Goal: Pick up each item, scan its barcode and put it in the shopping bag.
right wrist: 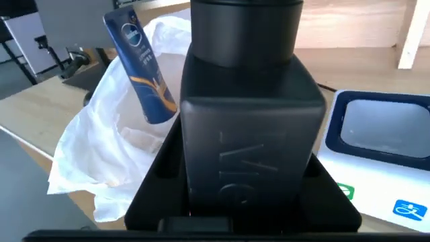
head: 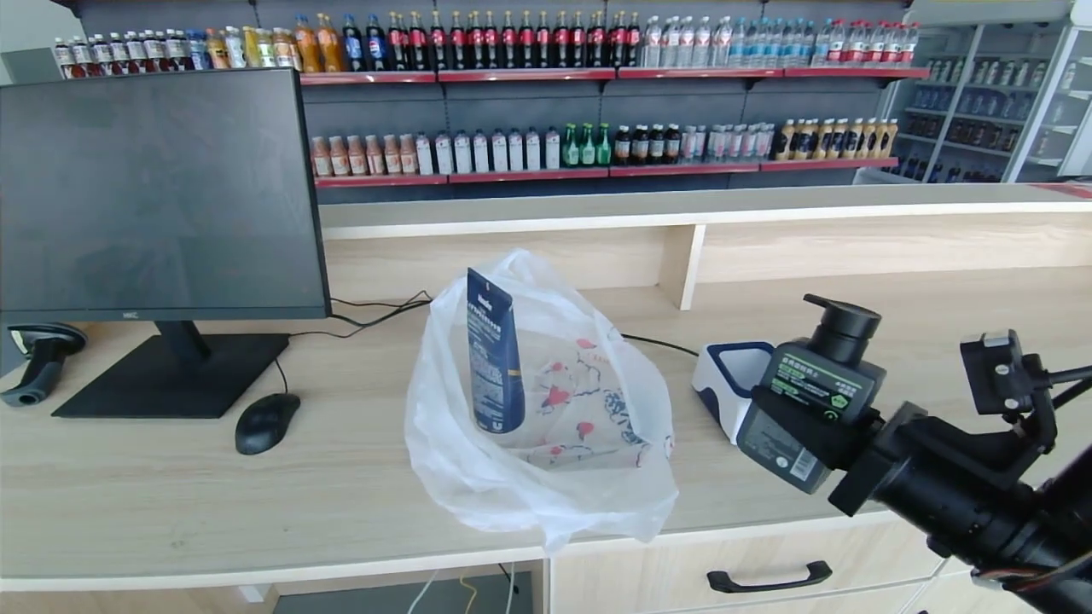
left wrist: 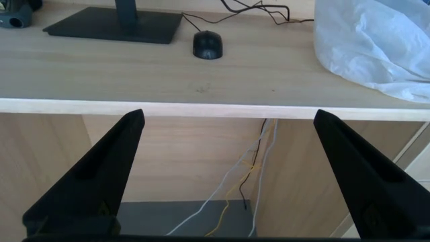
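A dark grey square bottle (head: pixel 810 388) with a black cap is held in my right gripper (head: pixel 819 418), which is shut on it just in front of the white and blue barcode scanner (head: pixel 725 375). The bottle (right wrist: pixel 248 128) stands upright between the fingers, with the scanner (right wrist: pixel 376 154) beside it. A clear plastic shopping bag (head: pixel 546 426) sits open mid-counter with a blue tube (head: pixel 493 362) standing inside; the bag (right wrist: pixel 114 154) and the tube (right wrist: pixel 141 67) lie to the bottle's left. My left gripper (left wrist: pixel 228 181) hangs open above the level of the counter's front edge, empty.
A black monitor (head: pixel 162 196) on its stand, a mouse (head: pixel 266 422) and a handheld scanner (head: pixel 38 358) occupy the counter's left. Cables run behind the bag. A raised wooden ledge (head: pixel 682 213) borders the back. Drawers with a black handle (head: pixel 768 580) are under the counter.
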